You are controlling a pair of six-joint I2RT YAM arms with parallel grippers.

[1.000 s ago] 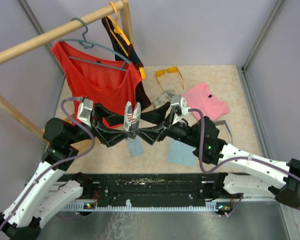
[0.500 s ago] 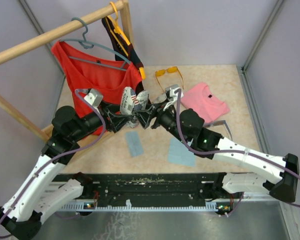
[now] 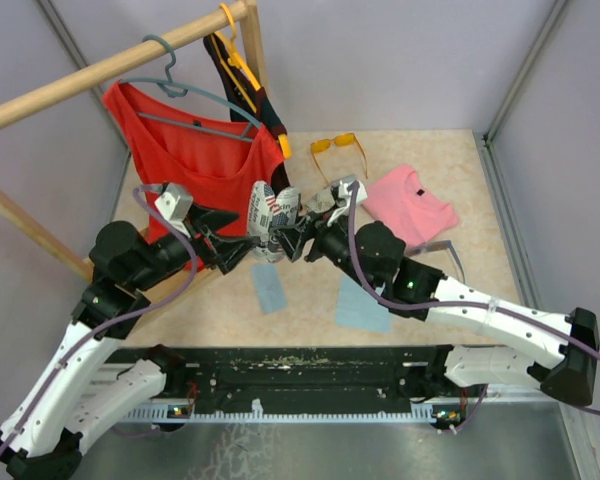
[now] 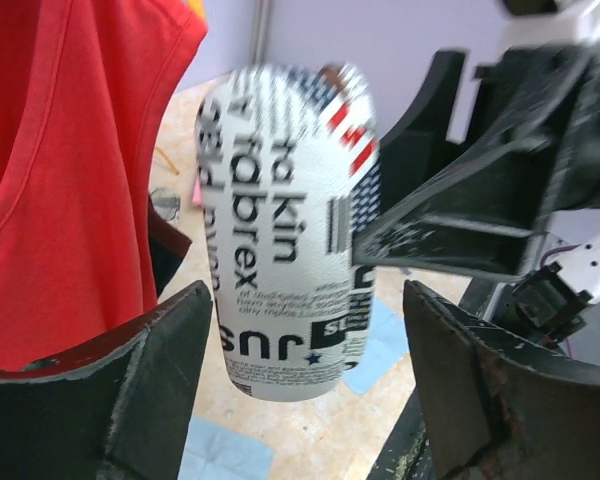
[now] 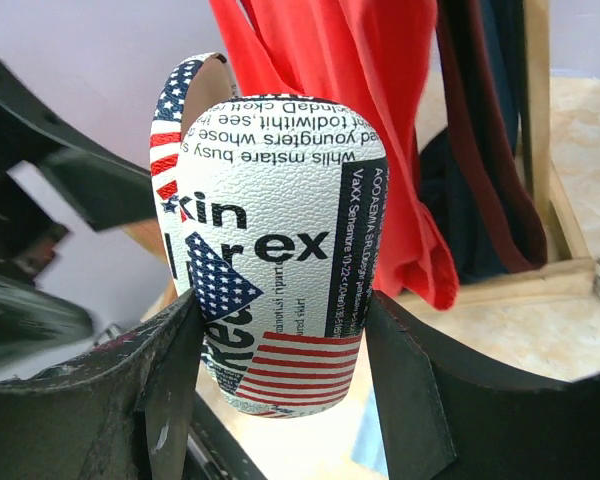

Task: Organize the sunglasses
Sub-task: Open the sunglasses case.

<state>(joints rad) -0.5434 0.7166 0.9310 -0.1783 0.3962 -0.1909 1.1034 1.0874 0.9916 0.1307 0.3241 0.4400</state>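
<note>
The orange-lensed sunglasses [image 3: 338, 148] lie open on the table at the back. A small greyish shape [image 3: 325, 200] just behind my right wrist may be the lilac pair; it is mostly hidden. My right gripper [image 3: 292, 235] [image 5: 280, 335] is shut on a patterned glasses case [image 3: 268, 210] [image 5: 280, 240] and holds it upright in the air, its flap open. My left gripper [image 3: 242, 243] [image 4: 305, 335] is open. Its fingers [image 4: 150, 385] straddle the same case [image 4: 290, 230] without touching it.
Two light-blue cloths [image 3: 270, 288] [image 3: 363, 303] lie flat on the near table. A pink shirt [image 3: 410, 205] lies at the right. A red top [image 3: 195, 165] and a dark garment [image 3: 250, 90] hang on the wooden rack [image 3: 110, 70] at the left.
Both grippers moved with the case away from the bases, toward the rack. The left arm has since drawn back a little to the left.
</note>
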